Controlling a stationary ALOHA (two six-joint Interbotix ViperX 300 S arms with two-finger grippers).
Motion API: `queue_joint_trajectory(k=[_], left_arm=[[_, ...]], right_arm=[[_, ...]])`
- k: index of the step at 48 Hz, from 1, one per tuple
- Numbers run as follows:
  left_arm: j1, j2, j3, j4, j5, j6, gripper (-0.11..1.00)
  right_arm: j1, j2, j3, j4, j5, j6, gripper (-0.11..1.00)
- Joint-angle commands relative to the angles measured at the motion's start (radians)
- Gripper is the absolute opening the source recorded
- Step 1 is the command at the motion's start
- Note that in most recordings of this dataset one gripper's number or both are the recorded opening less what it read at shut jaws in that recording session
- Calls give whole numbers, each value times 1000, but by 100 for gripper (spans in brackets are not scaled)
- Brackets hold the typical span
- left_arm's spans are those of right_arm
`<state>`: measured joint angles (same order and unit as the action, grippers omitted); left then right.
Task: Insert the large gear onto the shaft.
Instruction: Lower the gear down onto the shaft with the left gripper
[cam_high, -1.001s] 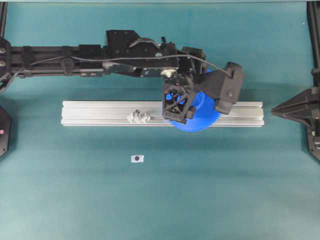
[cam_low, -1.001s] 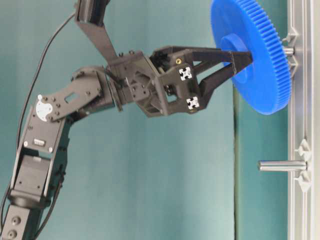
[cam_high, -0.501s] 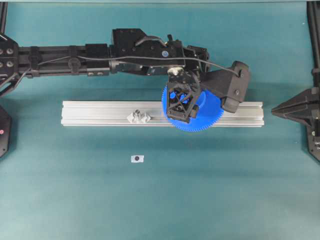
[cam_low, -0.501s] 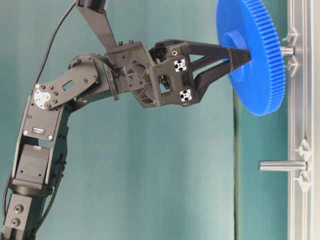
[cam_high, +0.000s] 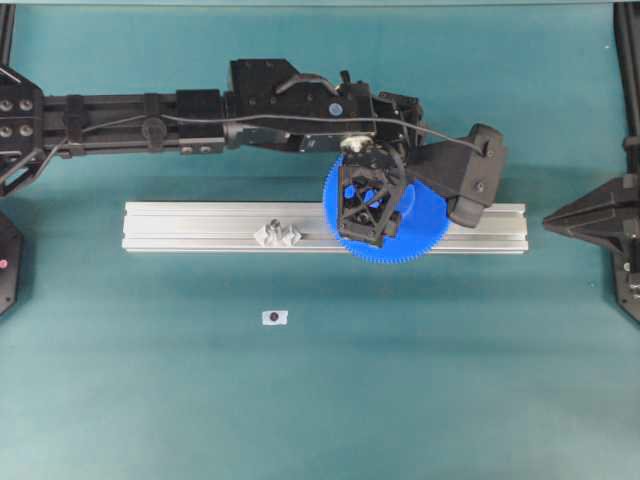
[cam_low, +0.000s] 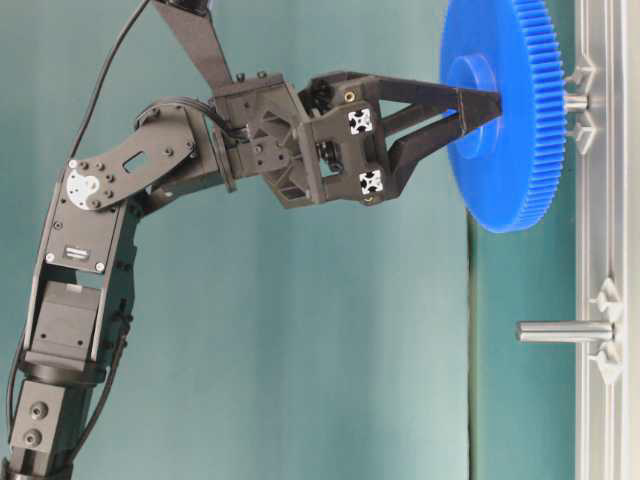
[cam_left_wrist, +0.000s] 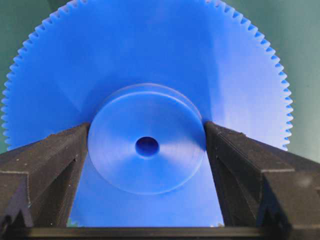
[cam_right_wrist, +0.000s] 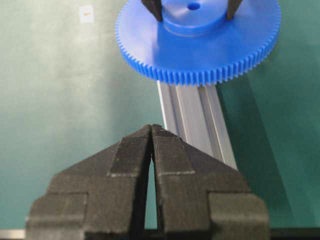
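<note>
My left gripper (cam_high: 366, 206) is shut on the raised hub of the large gear (cam_high: 418, 232), a bright-blue toothed disc. It holds the gear face-on to the aluminium rail (cam_high: 190, 228). In the table-level view the gear (cam_low: 510, 130) covers most of the shaft (cam_low: 576, 101), and only the pin's base by its clear mount shows. In the left wrist view the fingers (cam_left_wrist: 55, 160) flank the hub, and the gear's (cam_left_wrist: 150, 60) centre hole looks dark with no pin end visible. My right gripper (cam_right_wrist: 151, 129) is shut and empty, off the rail's right end (cam_high: 549, 219).
A second upright pin (cam_low: 563, 331) on a clear mount (cam_high: 277, 235) stands bare further left along the rail. A small white sticker with a dark dot (cam_high: 274, 317) lies on the teal table in front of the rail. The gear also shows in the right wrist view (cam_right_wrist: 200, 47).
The left gripper has shifted a little along the rail and straightened the gear. The gear was tilted and now sits nearly parallel to the rail, closer over the shaft. The right arm has not moved.
</note>
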<state>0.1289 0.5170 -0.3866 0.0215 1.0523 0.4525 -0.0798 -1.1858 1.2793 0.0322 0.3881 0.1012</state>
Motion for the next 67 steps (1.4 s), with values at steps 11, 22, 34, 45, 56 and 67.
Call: queue_joint_trajectory(k=[11,22,34,45,56,67], left_arm=[[0,-15,-34,2,-5,-3,84],[0,-15,-37,5,-5,3,81],[0,-18,-32,5,-5,6,79],[0,-23,-38,2,-5,6,79],[-2,-23,-43,2,-6,3,79],[-2,-25,-44,2,-5,15,79]], right_arm=[[-3,8,-12,-2,-8,8,10],[-2,9,-12,-2,-8,9,10],[-2,8,-12,-2,-6,8,10],[-2,9,-12,-2,-6,8,9],[-2,8,-12,-2,-6,8,10],[-2,8,-14,-2,-5,8,10]])
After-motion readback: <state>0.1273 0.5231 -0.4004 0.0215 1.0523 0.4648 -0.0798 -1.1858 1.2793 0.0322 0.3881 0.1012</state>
